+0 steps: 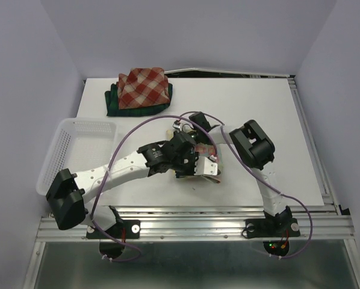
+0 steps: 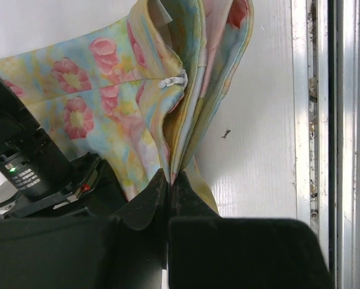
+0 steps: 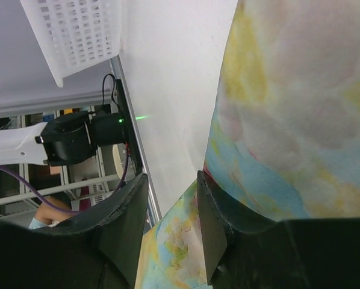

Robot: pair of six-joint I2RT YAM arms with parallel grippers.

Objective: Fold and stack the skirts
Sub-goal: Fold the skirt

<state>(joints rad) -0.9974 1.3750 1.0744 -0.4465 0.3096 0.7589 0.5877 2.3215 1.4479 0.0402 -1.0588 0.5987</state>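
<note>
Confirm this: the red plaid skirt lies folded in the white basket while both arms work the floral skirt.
Not in the basket: the top view shows the red plaid skirt folded on the green plaid skirt at the table's far edge. The rest holds.

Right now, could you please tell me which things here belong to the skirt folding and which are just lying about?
Job in hand: pastel floral skirt, red-and-cream plaid skirt, dark green plaid skirt beneath it.
Lying about: white mesh basket.

Basket point(image 1: 55, 155) left, stacked skirts point(image 1: 141, 91) behind, third skirt point(image 2: 102, 102) centre.
</note>
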